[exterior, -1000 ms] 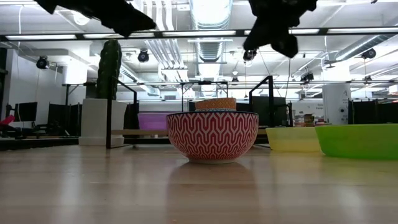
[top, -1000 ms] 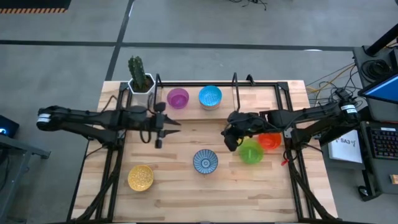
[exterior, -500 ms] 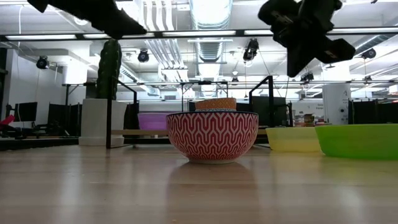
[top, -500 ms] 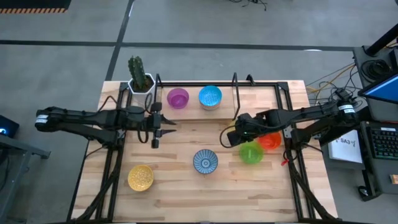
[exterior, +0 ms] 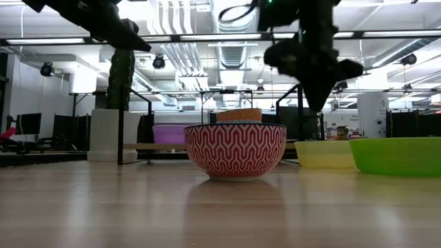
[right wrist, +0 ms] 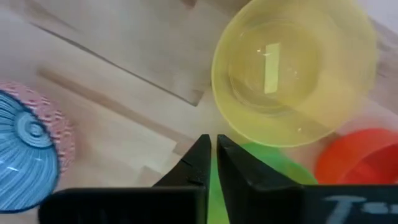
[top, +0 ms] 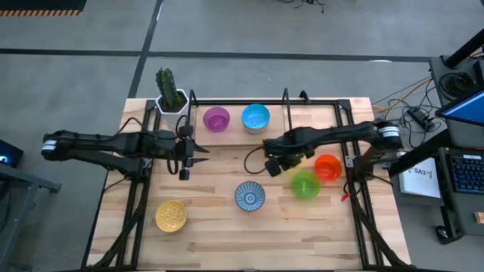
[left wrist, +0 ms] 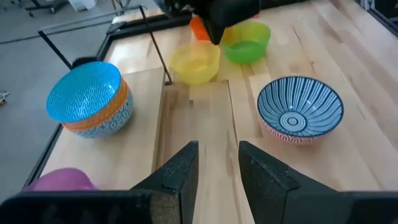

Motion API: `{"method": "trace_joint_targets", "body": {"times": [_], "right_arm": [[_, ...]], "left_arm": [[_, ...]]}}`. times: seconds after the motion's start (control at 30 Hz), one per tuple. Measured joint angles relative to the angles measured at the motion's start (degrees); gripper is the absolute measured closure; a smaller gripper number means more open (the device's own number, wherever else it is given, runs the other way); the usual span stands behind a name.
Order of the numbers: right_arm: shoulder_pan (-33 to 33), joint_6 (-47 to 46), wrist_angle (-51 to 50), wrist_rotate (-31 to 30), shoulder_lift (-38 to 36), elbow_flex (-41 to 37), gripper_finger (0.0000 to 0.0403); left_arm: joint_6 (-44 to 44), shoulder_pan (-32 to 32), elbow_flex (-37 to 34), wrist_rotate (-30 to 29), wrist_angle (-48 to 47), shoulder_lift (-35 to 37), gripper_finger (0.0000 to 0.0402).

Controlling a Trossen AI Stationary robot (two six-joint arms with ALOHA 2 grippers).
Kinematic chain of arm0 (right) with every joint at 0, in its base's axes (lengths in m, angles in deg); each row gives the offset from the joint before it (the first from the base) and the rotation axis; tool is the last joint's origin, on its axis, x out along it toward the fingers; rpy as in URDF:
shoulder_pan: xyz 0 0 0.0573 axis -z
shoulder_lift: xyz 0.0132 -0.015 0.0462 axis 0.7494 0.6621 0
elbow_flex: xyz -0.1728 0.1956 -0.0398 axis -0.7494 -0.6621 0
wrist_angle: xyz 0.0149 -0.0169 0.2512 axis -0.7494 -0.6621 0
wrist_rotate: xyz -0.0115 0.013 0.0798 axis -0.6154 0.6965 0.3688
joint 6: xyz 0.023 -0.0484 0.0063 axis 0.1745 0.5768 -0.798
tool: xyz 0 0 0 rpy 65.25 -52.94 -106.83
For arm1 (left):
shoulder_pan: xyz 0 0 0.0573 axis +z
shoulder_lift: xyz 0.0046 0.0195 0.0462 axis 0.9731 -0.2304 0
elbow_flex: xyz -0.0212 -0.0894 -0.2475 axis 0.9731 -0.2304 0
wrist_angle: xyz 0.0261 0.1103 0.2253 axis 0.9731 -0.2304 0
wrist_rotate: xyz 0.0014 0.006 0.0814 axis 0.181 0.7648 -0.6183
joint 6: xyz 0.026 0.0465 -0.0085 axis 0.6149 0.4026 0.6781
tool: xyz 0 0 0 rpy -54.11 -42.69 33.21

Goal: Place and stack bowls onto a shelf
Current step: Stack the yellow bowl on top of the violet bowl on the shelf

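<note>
A: Along the far edge of the counter [top: 219,227], how does the shelf [top: 302,121] lie?

B: Its long axis runs left to right. On its board sit the purple bowl [top: 216,119] and, to its right, the blue bowl [top: 255,116] nested in an orange bowl [left wrist: 99,115]. All open upward.

A: And the loose bowls?

B: The patterned bowl [top: 249,196] stands mid-counter. One yellow bowl [top: 171,215] sits near the left corner. The green bowl [top: 305,184] and red-orange bowl [top: 328,168] touch on the right.

A: Where is the right claw [top: 274,168]?

B: Above a second yellow bowl [right wrist: 292,71], just left of the green one. Its fingers [right wrist: 199,163] are nearly pressed together, a thin slit between them, holding nothing.

A: And the left claw [top: 186,156]?

B: Hovering left of centre, beside the shelf's left end, fingers [left wrist: 180,177] spread, with nothing between them.

A: Does any view add something?

B: From above, the right arm hides that second yellow bowl; both wrist views show it. The low view shows the patterned bowl's [exterior: 235,150] red-and-white outside. The cactus pot [top: 171,97] stands at the far left corner.
</note>
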Motion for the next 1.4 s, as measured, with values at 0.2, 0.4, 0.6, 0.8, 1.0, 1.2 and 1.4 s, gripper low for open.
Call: {"method": "trace_joint_targets", "body": {"times": [0.2,0.4,0.6,0.8,1.0,1.2,1.4], "right_arm": [[2.76,5.27,-0.22,-0.41,6.69,2.20,0.0307],[3.47,7.13,0.26,-2.27,10.94,2.42,0.0250],[3.42,7.51,0.56,-3.71,13.32,2.36,0.0256],[3.13,7.53,1.24,-4.81,13.59,2.36,0.0335],[2.25,7.52,1.79,-4.29,13.27,2.98,0.0390],[0.53,10.70,1.67,-1.44,11.74,7.87,0.0394],[-1.60,20.33,2.21,6.89,11.65,17.82,0.0394]], "left_arm": [[-0.12,0.00,0.00,0.00,-1.16,1.70,0.0304],[-0.01,0.00,-0.02,0.00,-1.10,2.23,0.0304],[0.07,0.00,-0.04,0.00,-0.94,2.20,0.0304],[0.31,0.00,-0.04,0.00,-0.80,2.18,0.0304],[0.37,0.00,-0.07,0.00,-0.69,2.16,0.0304],[0.38,0.00,-0.07,0.00,-0.46,2.16,0.0304],[0.55,0.00,-0.07,-0.02,-0.48,2.16,0.0304]]}}
